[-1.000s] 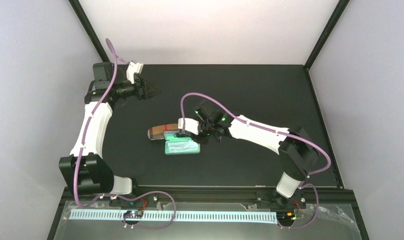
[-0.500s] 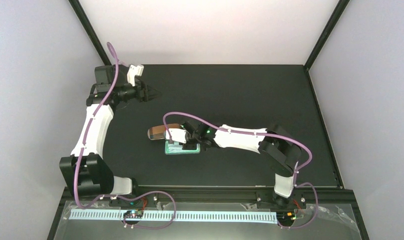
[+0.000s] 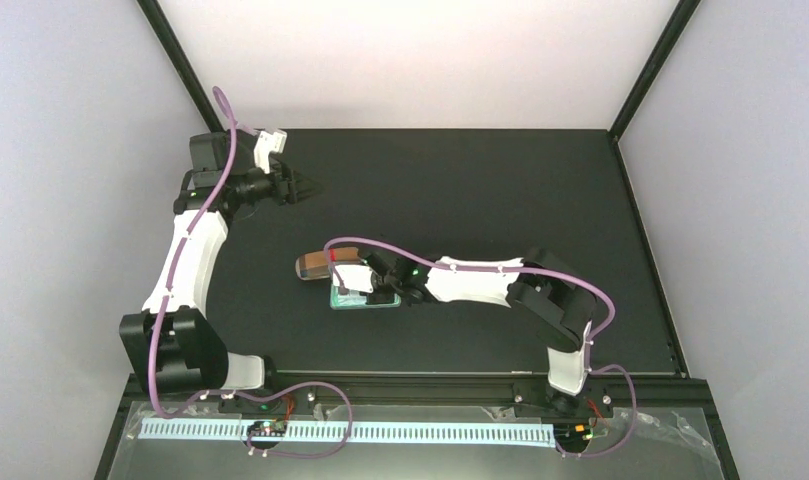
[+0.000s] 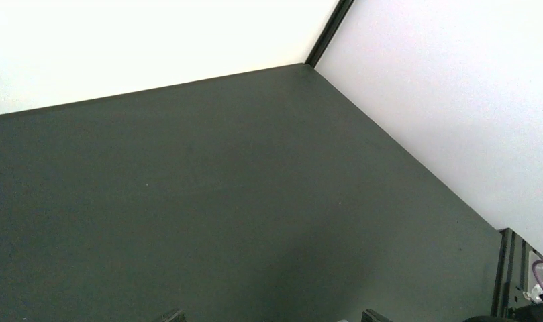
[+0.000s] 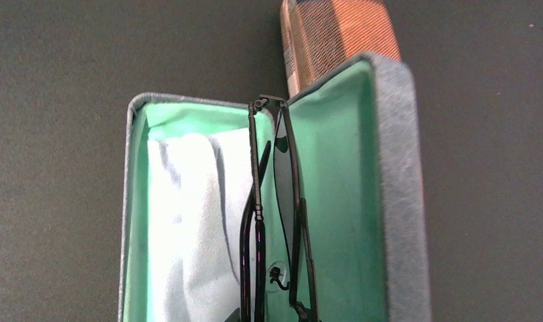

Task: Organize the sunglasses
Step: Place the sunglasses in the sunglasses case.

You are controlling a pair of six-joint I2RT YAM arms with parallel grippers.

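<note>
My right gripper (image 3: 368,287) is shut on the folded black sunglasses (image 5: 286,171). It holds them edge-on over the open blue-grey case (image 5: 397,201), which has a green lining. They hang between the light blue cloth (image 5: 188,221) in the case's base and the raised lid. I cannot tell if they touch the lining. The case also shows in the top view (image 3: 364,302). My left gripper (image 3: 308,186) is open and empty at the table's far left; only its fingertips (image 4: 173,314) show in its wrist view. The reddish-brown sunglasses are out of view.
A shut tan plaid case (image 3: 315,265) lies right behind the open case, touching its lid (image 5: 335,33). The black table (image 3: 500,180) is walled by white panels, with black corner posts at the back.
My right arm has reached left and down, bringing the black sunglasses from the case's right edge to over its inside. My left wrist has turned a little in place.
</note>
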